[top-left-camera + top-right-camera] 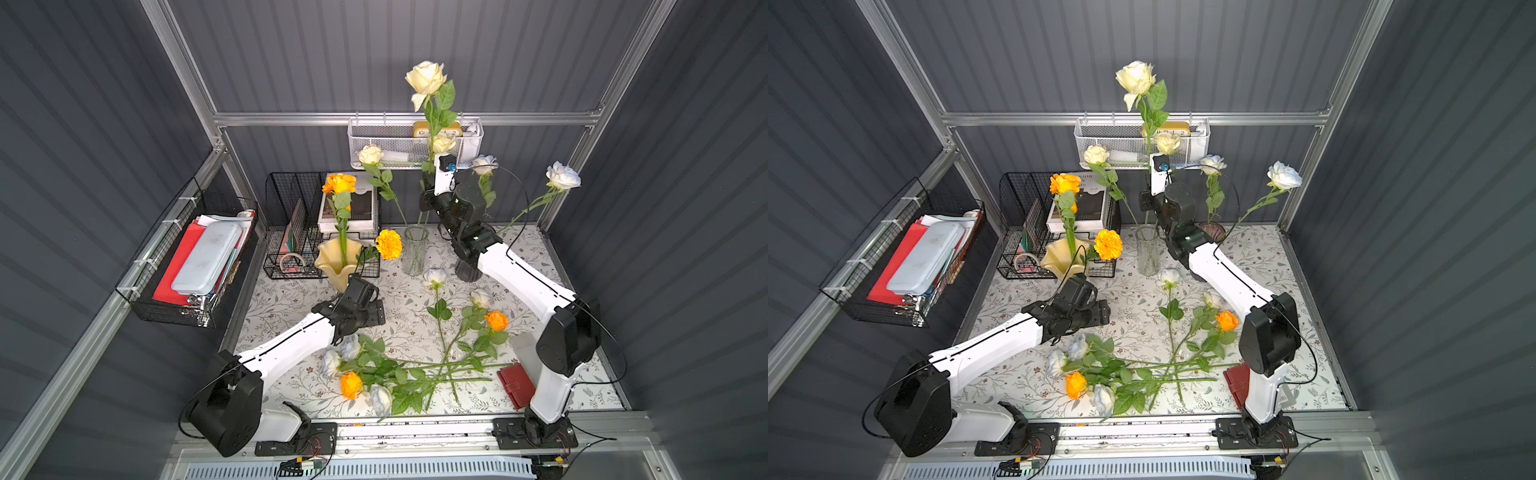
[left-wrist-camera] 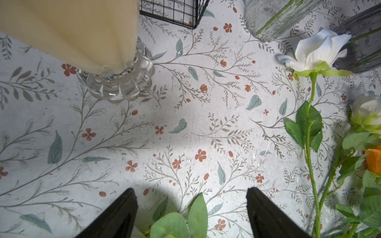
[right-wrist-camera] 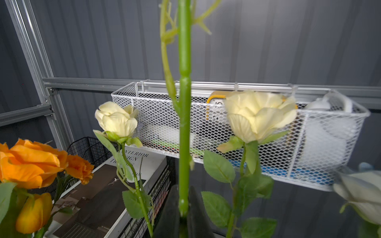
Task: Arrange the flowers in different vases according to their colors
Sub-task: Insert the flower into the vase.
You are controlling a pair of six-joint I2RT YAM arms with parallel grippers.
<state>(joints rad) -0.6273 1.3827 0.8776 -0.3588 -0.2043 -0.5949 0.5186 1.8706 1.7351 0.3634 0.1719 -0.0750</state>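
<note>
Pointing upward, cream rose, stem upright

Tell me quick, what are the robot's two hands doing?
Left gripper: open, holding nothing.
Right gripper: shut on the stem of the tall cream-yellow rose.

A red wallet lies on the floral tablecloth; a white mesh basket hangs behind.

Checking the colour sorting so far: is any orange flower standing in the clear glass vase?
No: the clear glass vase holds only stems of cream-yellow roses; the orange rose stands in the pale yellow vase.
</note>
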